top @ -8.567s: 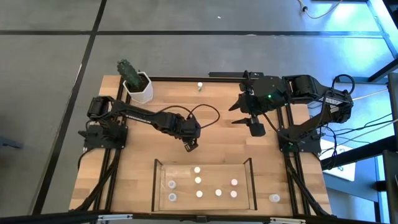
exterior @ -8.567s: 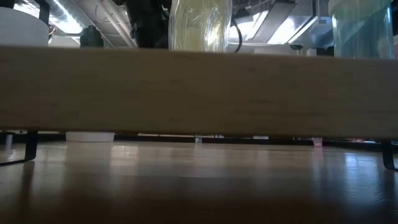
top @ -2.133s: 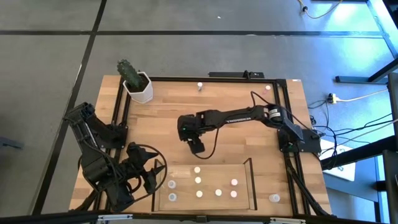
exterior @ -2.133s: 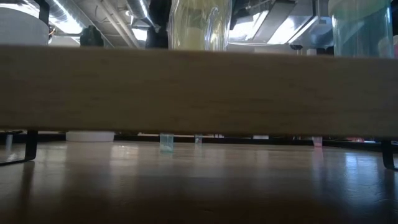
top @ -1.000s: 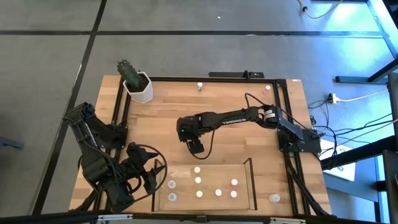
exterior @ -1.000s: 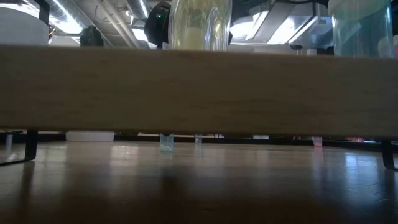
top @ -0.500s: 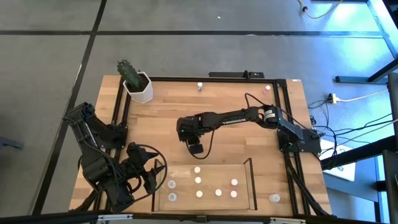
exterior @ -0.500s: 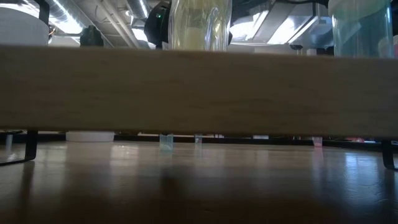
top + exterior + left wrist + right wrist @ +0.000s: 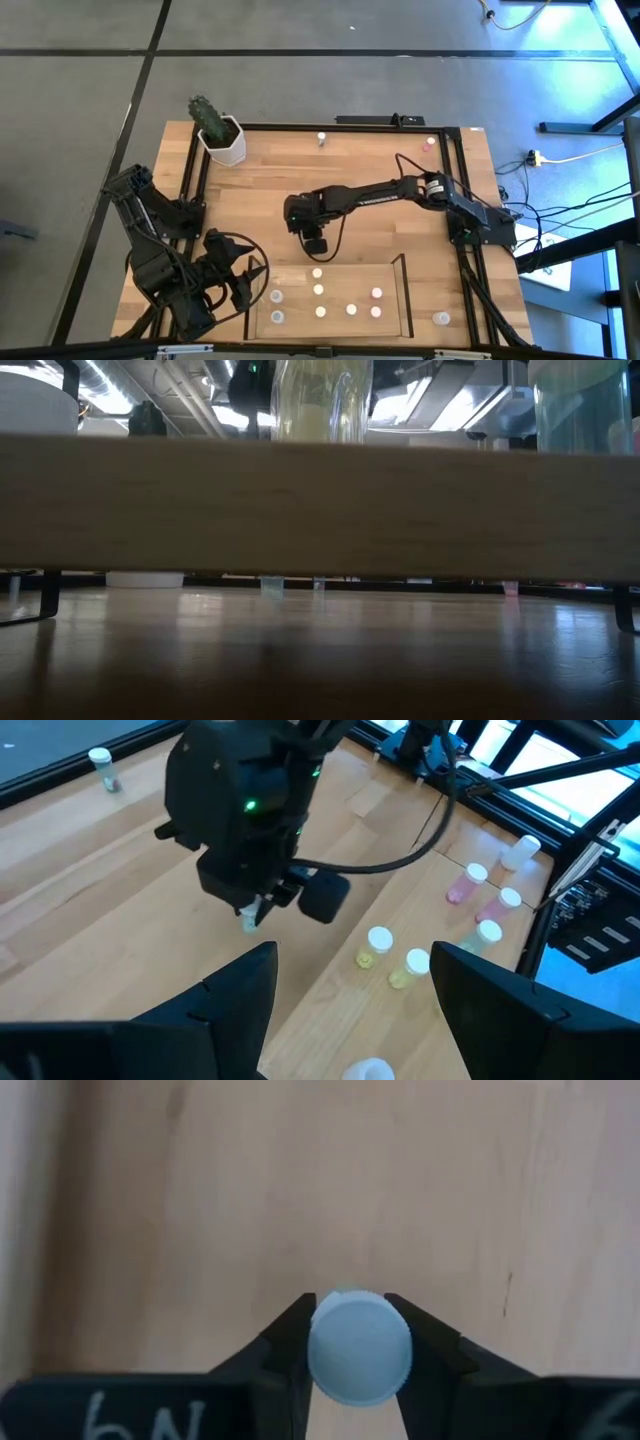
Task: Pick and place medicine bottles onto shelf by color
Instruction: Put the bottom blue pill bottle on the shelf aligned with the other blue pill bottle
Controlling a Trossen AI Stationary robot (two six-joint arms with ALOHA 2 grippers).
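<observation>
right pincer [image 9: 358, 1348] around apparently pale-blue bottle [image 9: 360, 1348]

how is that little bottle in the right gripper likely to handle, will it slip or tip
The bottle is probably light and stiff: tiny, with a hard-looking ribbed cap. Pinched by the right gripper only at its round cap, it could twist or slip. Set down, it may tip, being narrow.

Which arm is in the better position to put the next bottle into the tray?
The right arm. Its tool is shut on a bottle with a pale blue cap, just behind the tray. The left tool is open and empty, folded back at the table's left front corner.
</observation>
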